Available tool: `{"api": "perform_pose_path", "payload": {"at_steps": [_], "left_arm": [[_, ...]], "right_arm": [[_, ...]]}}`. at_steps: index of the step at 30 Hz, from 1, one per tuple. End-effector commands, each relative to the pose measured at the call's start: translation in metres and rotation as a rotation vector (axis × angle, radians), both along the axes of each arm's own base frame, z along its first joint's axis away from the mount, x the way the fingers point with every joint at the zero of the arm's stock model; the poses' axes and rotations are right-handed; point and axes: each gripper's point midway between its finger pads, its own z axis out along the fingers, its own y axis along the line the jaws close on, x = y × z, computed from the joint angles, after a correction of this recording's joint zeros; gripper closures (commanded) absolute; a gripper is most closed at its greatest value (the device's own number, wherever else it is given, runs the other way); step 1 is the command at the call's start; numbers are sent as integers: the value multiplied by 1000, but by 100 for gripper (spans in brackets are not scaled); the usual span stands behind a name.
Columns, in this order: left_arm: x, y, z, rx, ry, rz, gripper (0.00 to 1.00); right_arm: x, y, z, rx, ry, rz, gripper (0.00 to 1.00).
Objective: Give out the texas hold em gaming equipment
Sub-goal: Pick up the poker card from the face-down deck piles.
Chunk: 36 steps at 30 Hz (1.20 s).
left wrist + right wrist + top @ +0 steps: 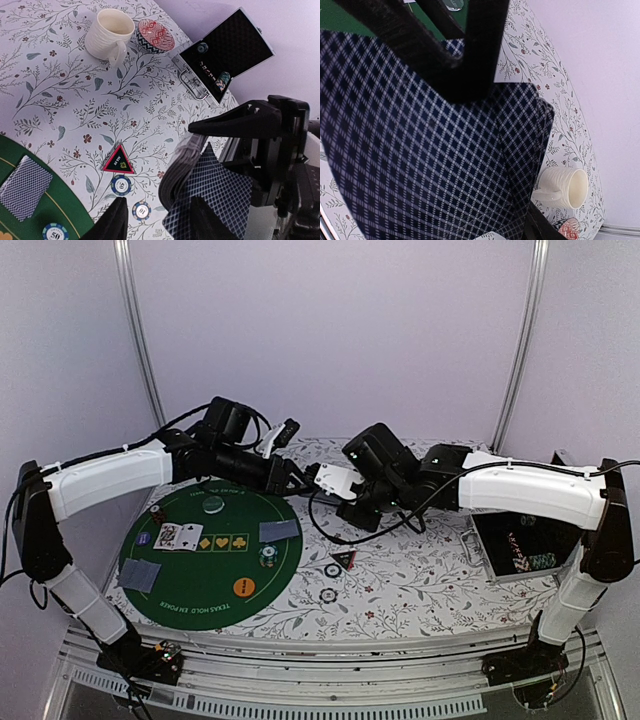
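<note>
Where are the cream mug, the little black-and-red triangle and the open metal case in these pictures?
cream mug [101, 42], left wrist view, on its ribbed side.
black-and-red triangle [119, 161], left wrist view, on its black centre.
metal case [235, 41], left wrist view, on the black foam lining its lid.

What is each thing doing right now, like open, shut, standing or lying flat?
Case, open, lid up.
Mug, upright, looks empty.
Deck, fanned out, held off the table.
Right gripper, shut on deck.
Left gripper, open, fingers either side of the deck.
Card pile, face down on mat.
Marker, lying flat.
</note>
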Motion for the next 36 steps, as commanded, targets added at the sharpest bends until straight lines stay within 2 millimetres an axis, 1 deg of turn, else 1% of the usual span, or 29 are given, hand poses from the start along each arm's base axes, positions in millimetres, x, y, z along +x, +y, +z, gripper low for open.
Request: {"api": "perform_pose_path", "payload": {"at_steps": [1, 10, 17, 24, 26, 32, 35, 36], "left_arm": [[-8, -5, 16, -24, -15, -37, 56], [-10, -6, 29, -47, -30, -42, 46], [-12, -3, 29, -38, -21, -42, 47], [-12, 2, 19, 10, -2, -33, 61], [-13, 1, 17, 12, 5, -38, 67], [-13, -1, 24, -8, -4, -48, 83], [-16, -1, 27, -16, -6, -59, 89], [-17, -1, 27, -19, -4, -62, 92]], "right_arm": [[4, 4, 8, 27, -24, -10, 55], [3, 4, 7, 25, -22, -9, 55], [4, 3, 8, 27, -24, -11, 55], [3, 3, 7, 25, -23, -10, 55], [3, 3, 7, 24, -23, -10, 55], [3, 3, 7, 24, -24, -11, 55], [3, 2, 7, 24, -24, -12, 55], [3, 2, 7, 24, -23, -12, 55]]}}
